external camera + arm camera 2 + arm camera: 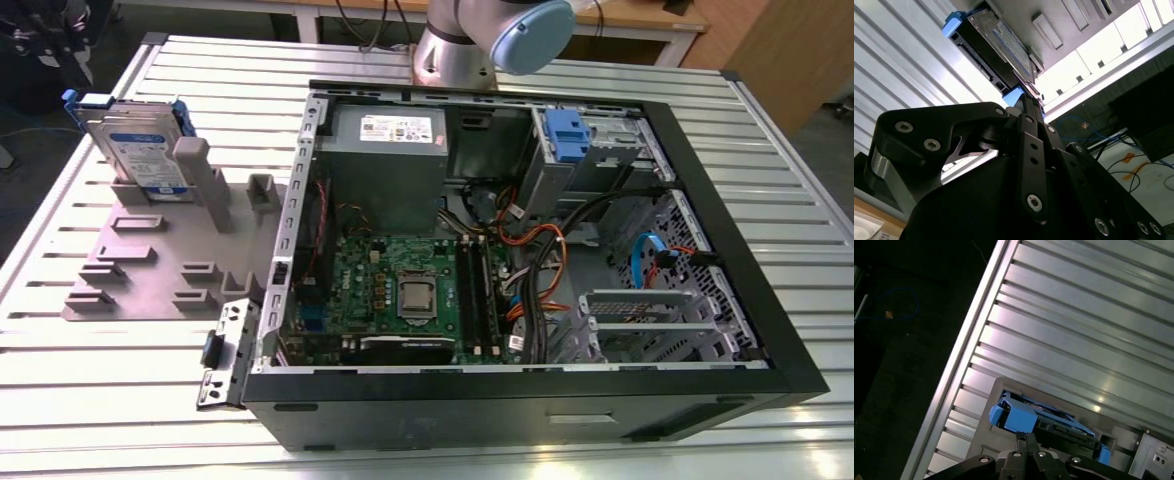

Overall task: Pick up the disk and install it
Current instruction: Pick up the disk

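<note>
In the exterior view the silver robot arm with a pale blue joint cap (497, 40) is cut off by the top edge. On the exterior view's left, toward the far side of the slatted metal surface (107, 380), the flat silver disk in its blue plastic carrier (134, 140) has its lower end hidden behind the posts of the grey plastic holder (160, 250). Its label print is too small to tell. A dark shape (40, 40) at the far left corner is cropped and unidentifiable. In the first wrist view the black end effector (1026, 437) covers the disk's near edge.
</note>
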Robot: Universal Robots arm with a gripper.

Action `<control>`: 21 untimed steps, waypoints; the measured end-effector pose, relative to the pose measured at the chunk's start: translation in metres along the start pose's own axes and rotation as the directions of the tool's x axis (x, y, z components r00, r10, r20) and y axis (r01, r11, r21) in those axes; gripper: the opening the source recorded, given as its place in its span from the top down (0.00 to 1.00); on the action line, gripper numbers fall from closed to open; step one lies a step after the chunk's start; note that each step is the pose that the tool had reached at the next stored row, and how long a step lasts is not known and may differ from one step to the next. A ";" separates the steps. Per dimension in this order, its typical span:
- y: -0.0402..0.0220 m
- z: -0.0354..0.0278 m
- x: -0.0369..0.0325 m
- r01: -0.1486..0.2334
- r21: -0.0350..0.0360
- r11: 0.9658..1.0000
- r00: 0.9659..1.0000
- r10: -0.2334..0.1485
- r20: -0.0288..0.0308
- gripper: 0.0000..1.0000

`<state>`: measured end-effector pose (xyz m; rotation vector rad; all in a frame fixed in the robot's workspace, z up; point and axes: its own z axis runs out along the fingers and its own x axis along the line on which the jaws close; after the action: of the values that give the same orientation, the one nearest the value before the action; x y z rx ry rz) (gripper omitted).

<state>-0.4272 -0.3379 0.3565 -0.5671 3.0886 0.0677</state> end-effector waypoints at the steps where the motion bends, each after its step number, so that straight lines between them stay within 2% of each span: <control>1: 0.0000 0.0000 0.0000 0.004 0.000 1.000 1.000 -0.004 0.000 0.89; 15: 0.0000 0.0000 0.0000 0.067 -0.001 0.998 0.998 -0.067 -0.003 0.89; 21: 0.0000 0.0000 0.0000 0.071 -0.001 0.997 0.997 -0.071 -0.003 0.89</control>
<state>-0.4272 -0.3379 0.3565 -0.6769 3.0679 0.0678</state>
